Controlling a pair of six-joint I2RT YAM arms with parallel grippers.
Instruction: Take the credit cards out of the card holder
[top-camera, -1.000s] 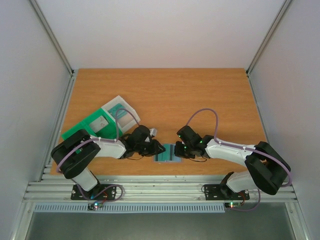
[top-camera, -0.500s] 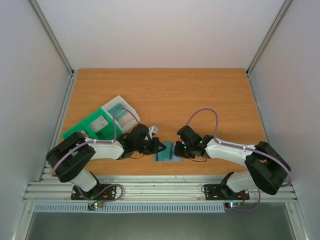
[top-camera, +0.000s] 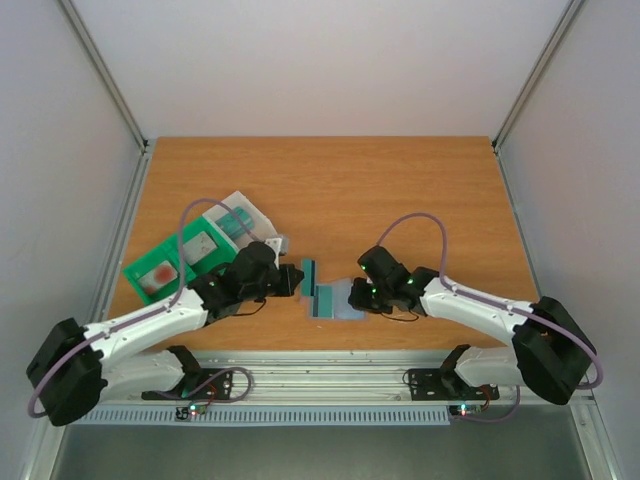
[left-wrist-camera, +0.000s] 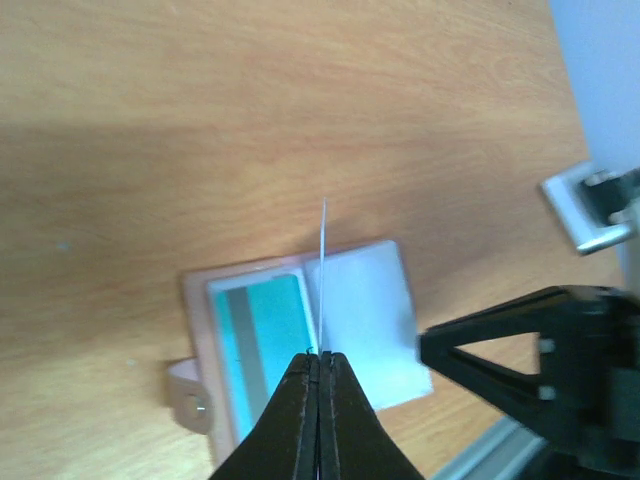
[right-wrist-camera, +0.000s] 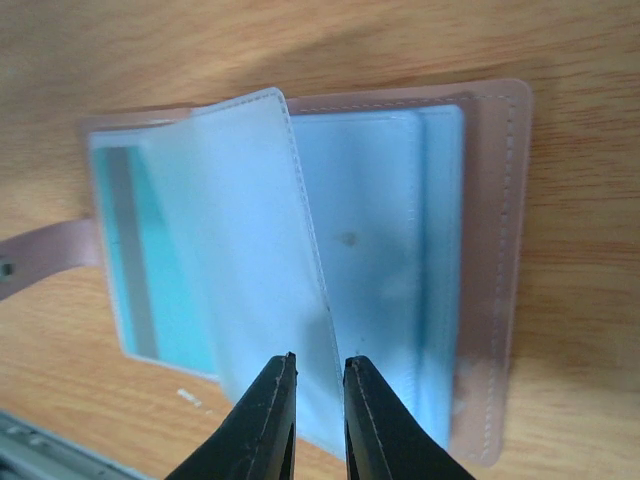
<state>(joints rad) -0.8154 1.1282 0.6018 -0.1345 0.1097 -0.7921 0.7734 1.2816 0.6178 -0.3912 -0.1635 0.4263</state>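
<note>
On the table (top-camera: 400, 190) before the arms, the card holder (top-camera: 343, 303) lies open, with credit cards (right-wrist-camera: 165, 290) inside yet to come out. The right gripper (right-wrist-camera: 318, 365) sits barely parted at a clear flap (right-wrist-camera: 250, 250), grip unclear. The left gripper (left-wrist-camera: 320, 355) pinches one card (left-wrist-camera: 323, 270), already out.

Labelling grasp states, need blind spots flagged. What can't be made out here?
- Left wrist: card in left hand is edge-on; its face is hidden.
- Right wrist: whether right hand grips the clear leaf or only straddles it; the fingers cover the leaf's edge.
- Right wrist: how many cards sit in holder; frosted leaves blur them.
- Top: tray contents; too small, partly behind left arm.
</note>
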